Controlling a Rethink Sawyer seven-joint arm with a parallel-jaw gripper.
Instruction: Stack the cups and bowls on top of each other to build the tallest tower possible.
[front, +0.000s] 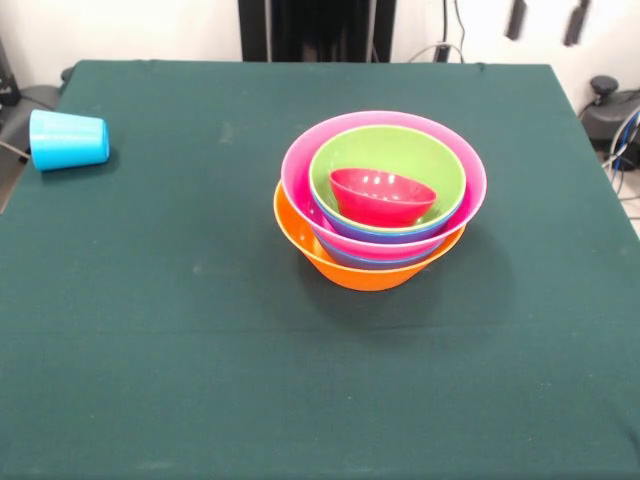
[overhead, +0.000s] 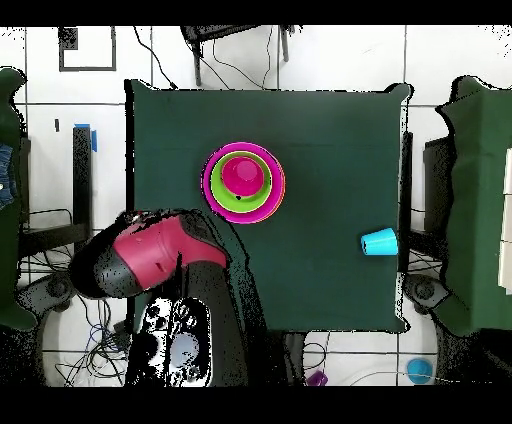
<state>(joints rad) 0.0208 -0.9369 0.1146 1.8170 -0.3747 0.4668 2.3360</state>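
Bowls (front: 380, 200) nested mid-table, red smallest inside. Blue cup (front: 68, 140) on its side near table (front: 200, 350) edge, well apart. Arm (overhead: 150, 260) drawn back; finger state unclear.

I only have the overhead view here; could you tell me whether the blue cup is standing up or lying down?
Observer: The blue cup lies on its side, with its wide mouth turned away from the bowls.
Operator: Thank you. Which bowl is at the bottom of the nest?
Observer: The orange bowl is lowest, and the pink bowl sits in it.
Operator: Is anything between the pink and the green?
Observer: Yes, the rim of a purple-blue bowl shows just beneath the lime green bowl, which holds the red bowl.
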